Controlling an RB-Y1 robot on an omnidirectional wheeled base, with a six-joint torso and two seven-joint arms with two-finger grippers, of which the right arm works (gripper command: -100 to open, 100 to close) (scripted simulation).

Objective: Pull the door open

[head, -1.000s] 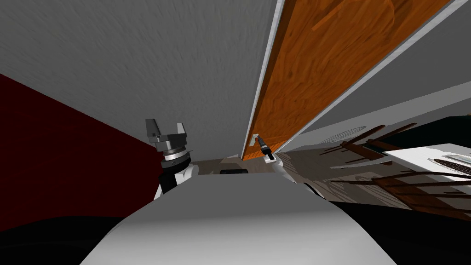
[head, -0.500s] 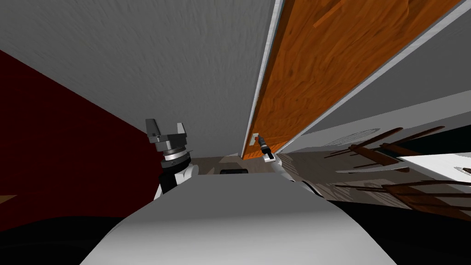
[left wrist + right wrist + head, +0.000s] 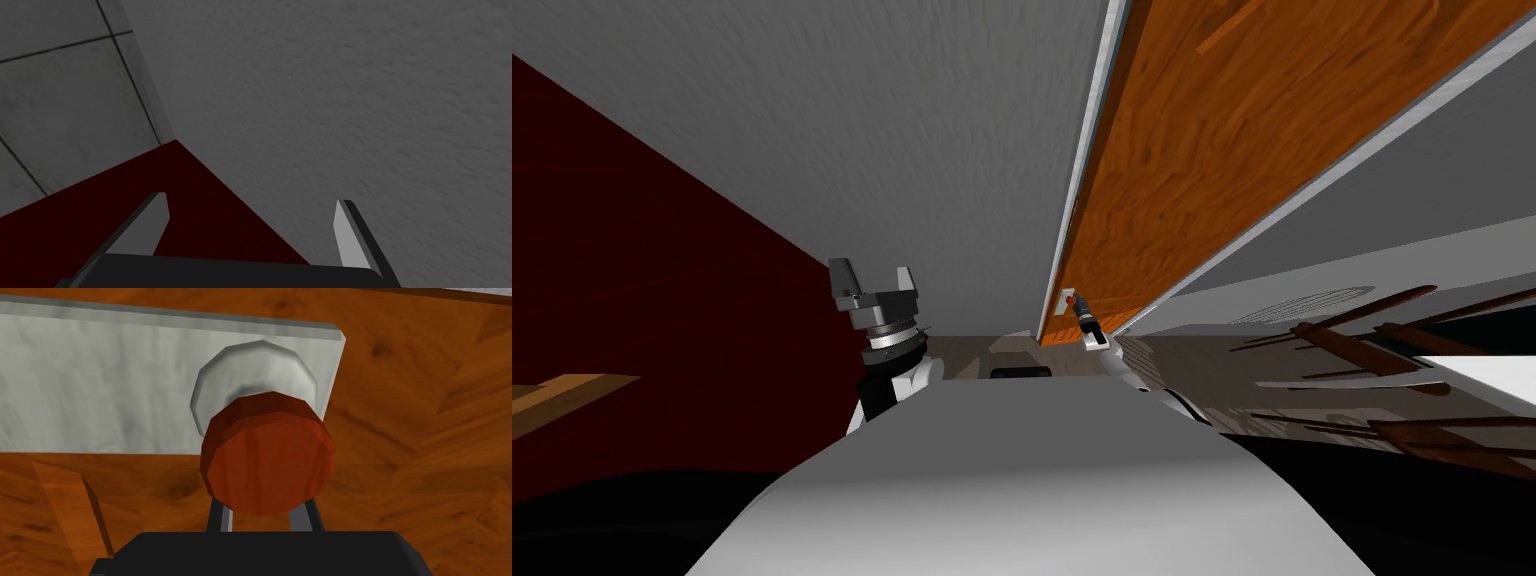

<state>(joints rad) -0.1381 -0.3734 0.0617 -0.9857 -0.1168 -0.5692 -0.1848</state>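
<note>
While my right hand [image 3: 1078, 305] keeps its grip on the knob [image 3: 267, 460] of the orange wooden door [image 3: 1212, 150], my view has swung over the last second.
The dark red wall [image 3: 632, 300] now takes more of the head view's left, and the brown slatted furniture [image 3: 1342, 335] has slid toward the right edge. I read that as my base turning or backing with the pull, not as things moving. How far the door has left its white frame [image 3: 1072, 200] I cannot tell. The right arm reaches low and forward, fingers drawn close against the round reddish knob's sides, just off a white plate [image 3: 100, 388] by the door's edge. The left hand [image 3: 874, 270] is raised beside the chest, fingers spread wide, holding nothing.
</note>
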